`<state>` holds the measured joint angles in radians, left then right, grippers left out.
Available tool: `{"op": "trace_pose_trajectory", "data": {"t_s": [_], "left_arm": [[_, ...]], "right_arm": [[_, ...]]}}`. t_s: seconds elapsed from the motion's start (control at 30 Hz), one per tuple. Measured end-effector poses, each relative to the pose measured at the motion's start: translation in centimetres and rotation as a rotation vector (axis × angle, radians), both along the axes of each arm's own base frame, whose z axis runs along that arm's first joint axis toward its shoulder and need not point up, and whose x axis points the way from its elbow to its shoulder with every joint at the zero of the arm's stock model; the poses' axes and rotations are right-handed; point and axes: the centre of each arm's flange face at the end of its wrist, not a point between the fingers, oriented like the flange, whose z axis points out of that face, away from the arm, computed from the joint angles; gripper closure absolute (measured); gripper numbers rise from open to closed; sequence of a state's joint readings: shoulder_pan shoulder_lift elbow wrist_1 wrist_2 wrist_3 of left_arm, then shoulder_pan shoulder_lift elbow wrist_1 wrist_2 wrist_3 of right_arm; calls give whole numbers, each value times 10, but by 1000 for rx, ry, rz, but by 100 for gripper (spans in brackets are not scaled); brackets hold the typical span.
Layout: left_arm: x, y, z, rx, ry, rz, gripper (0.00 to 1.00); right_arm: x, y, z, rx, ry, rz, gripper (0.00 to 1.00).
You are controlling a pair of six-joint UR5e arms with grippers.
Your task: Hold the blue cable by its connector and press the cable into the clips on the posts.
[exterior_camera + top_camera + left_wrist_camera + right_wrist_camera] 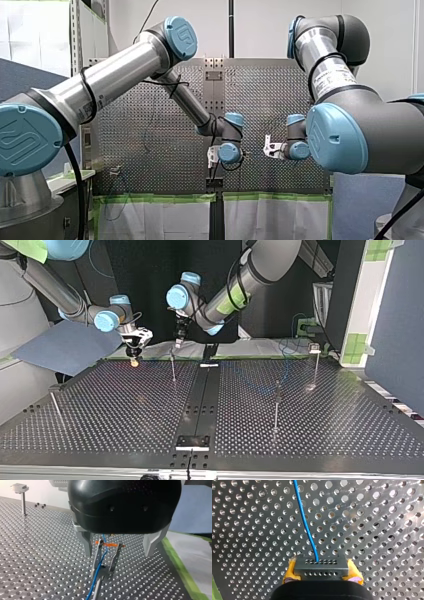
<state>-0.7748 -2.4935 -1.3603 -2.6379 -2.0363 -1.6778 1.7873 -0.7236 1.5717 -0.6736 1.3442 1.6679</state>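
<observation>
Two grippers, one cable end

Across the top view from its left: my right gripper [134, 358] clamps its yellow pads [290, 571] on the connector [321, 566], which I judge keeps the blue cable [305, 522] taut. Next, my left gripper [119, 551], fingers [86, 543] apart, straddles a clip [116, 556] the cable passes, likely to press it.

I see a blue cable [305, 522] and a dark grey connector [321, 566] dotted with two rows of holes. My right end effector [321, 571] has yellow pads [290, 571]. The silver tabletop [374, 530] is evenly perforated and edged with green tape [180, 565]. My left end effector [118, 552] is black.
</observation>
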Motion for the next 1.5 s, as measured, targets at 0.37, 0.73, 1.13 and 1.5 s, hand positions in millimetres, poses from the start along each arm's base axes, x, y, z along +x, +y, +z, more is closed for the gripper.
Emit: {"op": "trace_pose_trajectory", "data": {"t_s": [0.37,0.73,1.13,1.5], "left_arm": [[-24,7,17,6,3,0,0],[-40,26,60,-78,-80,65,0],[-58,48,97,-194,-146,143,0],[-79,67,132,-322,-203,145,0]], "right_arm": [[-6,-3,0,0,-1,-10,100],[-6,-3,0,1,1,-10,100],[-7,-3,-1,4,-1,-12,100],[-7,-3,-1,7,0,-13,100]]}}
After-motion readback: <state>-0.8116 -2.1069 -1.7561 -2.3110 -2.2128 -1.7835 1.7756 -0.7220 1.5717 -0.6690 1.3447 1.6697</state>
